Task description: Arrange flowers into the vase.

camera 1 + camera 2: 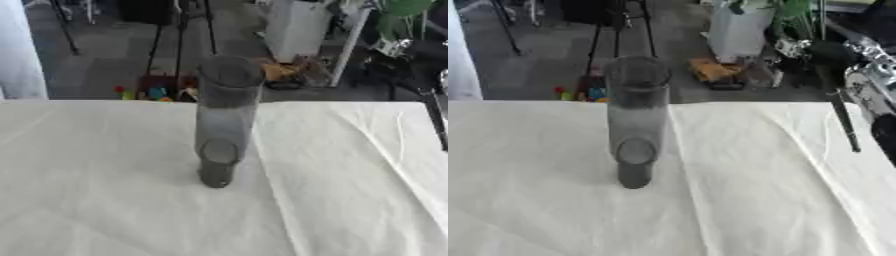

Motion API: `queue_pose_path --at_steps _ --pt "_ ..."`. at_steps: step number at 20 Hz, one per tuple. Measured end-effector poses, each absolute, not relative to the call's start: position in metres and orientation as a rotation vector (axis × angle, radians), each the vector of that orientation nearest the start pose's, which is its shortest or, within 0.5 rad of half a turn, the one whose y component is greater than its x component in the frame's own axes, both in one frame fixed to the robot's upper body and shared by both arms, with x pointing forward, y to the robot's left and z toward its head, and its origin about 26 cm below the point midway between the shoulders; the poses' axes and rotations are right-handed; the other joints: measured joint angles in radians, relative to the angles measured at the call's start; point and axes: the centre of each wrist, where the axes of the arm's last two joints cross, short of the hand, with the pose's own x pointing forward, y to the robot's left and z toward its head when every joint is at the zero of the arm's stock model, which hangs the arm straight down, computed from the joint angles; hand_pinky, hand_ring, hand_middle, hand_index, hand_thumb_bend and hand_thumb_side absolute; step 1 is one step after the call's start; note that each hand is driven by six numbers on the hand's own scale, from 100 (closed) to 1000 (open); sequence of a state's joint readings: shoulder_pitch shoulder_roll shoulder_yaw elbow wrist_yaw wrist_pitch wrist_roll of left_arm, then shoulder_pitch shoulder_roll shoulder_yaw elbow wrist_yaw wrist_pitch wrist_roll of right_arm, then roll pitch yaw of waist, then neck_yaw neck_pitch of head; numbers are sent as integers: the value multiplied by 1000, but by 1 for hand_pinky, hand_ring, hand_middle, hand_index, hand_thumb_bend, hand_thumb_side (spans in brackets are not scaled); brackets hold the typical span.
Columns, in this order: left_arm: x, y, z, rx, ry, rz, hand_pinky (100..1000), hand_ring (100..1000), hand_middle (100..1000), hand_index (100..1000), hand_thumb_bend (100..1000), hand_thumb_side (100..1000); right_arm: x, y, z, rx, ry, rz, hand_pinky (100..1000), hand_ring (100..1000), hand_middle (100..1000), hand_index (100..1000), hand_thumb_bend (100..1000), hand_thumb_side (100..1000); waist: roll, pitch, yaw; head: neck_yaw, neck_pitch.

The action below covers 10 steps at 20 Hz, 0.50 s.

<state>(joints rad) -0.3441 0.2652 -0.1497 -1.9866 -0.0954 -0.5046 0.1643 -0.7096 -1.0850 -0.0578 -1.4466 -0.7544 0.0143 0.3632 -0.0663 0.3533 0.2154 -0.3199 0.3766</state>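
A tall smoky-grey glass cylinder vase [223, 120] stands upright mid-table on a creased white cloth [96, 200]. The black-and-silver right arm [872, 80] enters at right with a dark stem [843, 120]; its hand is closed.

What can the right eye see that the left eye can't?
The right eye view shows more of the robot arm at the right edge, black and silver, up beside a thin dark stem with green leaves above it. Its robot hand holds the stem. The left eye view adds nothing of its own; it catches just a sliver of the arm and that stem at its right edge. Both share the tall, empty grey vase standing upright on the white cloth.
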Motion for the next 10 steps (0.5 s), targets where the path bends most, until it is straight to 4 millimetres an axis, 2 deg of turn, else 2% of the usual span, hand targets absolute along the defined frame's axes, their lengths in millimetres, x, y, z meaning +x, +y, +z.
queue_pose_path --at_steps 10 --pt "302 209 194 40 3422 440 674 1000 937 964 100 984 334 -425 396 186 -2187 513 100 100 100 112 100 233 -17 0 33 -19 -10"
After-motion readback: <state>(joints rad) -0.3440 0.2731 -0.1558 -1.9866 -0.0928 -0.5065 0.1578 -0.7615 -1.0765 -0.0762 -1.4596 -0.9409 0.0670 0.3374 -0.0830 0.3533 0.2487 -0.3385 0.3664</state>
